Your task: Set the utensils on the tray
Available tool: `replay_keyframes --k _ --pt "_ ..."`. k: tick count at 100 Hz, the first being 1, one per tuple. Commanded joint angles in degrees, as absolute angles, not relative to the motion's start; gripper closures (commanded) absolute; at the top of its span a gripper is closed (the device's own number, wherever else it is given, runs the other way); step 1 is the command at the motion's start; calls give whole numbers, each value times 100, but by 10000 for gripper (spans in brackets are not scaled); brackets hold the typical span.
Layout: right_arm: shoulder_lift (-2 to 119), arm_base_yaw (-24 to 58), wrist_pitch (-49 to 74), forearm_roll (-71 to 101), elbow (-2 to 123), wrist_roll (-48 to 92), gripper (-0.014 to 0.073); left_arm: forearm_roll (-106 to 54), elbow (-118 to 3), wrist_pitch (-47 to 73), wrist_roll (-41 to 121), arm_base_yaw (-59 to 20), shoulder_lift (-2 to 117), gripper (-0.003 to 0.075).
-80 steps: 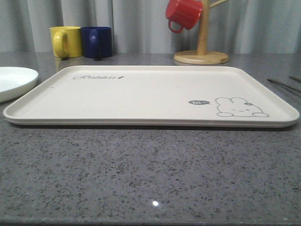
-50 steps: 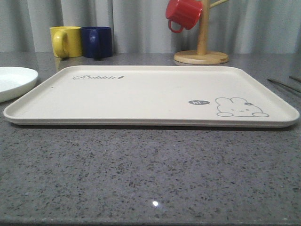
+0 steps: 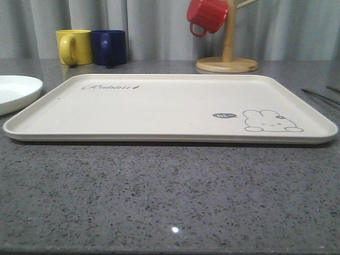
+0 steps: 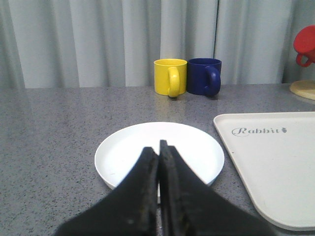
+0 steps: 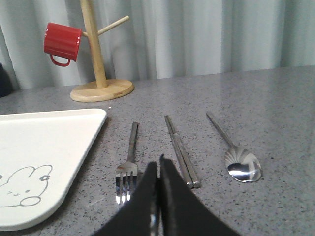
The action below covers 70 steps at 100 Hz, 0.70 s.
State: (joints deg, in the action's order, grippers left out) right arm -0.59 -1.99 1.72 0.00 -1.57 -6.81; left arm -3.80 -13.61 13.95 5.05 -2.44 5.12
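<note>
The cream tray (image 3: 159, 106) with its rabbit drawing lies in the middle of the table, nothing on it. A round white plate (image 4: 123, 152) (image 3: 16, 91) sits just left of the tray (image 4: 275, 167). My left gripper (image 4: 158, 147) hangs shut and empty in front of the plate. To the right of the tray (image 5: 44, 147) a silver fork (image 5: 129, 160), a pair of chopsticks (image 5: 181, 151) and a spoon (image 5: 238, 160) lie side by side on the counter. My right gripper (image 5: 158, 164) is shut, holding nothing, between the fork and the chopsticks. The chopsticks (image 3: 321, 96) peek in at the right edge of the front view.
A yellow mug (image 3: 74, 47) and a blue mug (image 3: 110, 47) stand behind the tray's far left corner. A wooden mug tree (image 3: 228, 56) with a red mug (image 3: 206, 16) hanging on it stands at the back right. Grey curtains close off the rear.
</note>
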Motion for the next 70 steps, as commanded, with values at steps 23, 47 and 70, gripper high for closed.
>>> replay_keyframes --k 23,47,70 --pt "-184 -183 -268 0 -56 -633 662 -180 -3900 3070 499 -219 2459 738" --pt "-184 -183 -268 0 -56 -633 662 -169 -5203 4408 502 -219 3834 738" --pt "-184 -183 -268 0 -56 -633 662 -169 -5397 4529 502 -219 4513 737"
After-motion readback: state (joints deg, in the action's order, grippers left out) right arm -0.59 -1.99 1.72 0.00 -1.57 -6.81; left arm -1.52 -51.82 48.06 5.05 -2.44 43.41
